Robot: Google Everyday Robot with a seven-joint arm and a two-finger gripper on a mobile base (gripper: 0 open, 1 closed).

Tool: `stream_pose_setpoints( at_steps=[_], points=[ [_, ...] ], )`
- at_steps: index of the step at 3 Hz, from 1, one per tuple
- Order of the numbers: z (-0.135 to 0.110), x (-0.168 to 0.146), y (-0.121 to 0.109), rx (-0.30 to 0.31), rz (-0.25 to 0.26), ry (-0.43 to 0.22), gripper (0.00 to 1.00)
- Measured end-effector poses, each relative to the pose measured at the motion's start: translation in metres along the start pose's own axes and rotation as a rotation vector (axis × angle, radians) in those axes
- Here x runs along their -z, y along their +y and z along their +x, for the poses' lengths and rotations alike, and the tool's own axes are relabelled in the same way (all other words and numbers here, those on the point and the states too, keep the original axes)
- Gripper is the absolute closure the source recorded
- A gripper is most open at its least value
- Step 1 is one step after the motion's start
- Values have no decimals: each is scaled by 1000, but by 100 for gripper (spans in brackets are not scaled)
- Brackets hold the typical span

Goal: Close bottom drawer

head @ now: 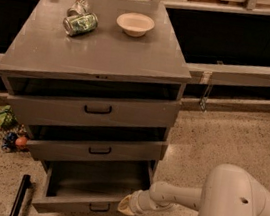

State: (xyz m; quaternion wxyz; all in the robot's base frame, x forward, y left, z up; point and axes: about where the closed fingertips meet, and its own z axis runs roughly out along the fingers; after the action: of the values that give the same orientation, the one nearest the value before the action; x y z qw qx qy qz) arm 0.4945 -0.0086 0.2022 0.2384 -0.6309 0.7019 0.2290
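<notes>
Jaws of the gripper (127,207), closed, sit at the right front edge of the bottom drawer (71,205); push squarely inward to avoid racking.

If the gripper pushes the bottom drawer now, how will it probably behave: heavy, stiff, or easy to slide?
The bottom drawer looks empty inside, so it probably slides in lightly. Its box looks rigid, unlikely to flex. The gripper sits at the front panel's right end, right of the handle, so an off-centre push might skew it slightly.
</notes>
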Motion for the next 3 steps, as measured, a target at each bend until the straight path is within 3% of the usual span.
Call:
stream_pose_setpoints(
  at_steps=[1, 2, 3],
  points=[
    [18, -14, 6, 5, 4, 36, 100],
    [30, -28, 0, 36, 71, 36, 100],
    [28, -44, -25, 114, 167, -16, 100]
  ],
)
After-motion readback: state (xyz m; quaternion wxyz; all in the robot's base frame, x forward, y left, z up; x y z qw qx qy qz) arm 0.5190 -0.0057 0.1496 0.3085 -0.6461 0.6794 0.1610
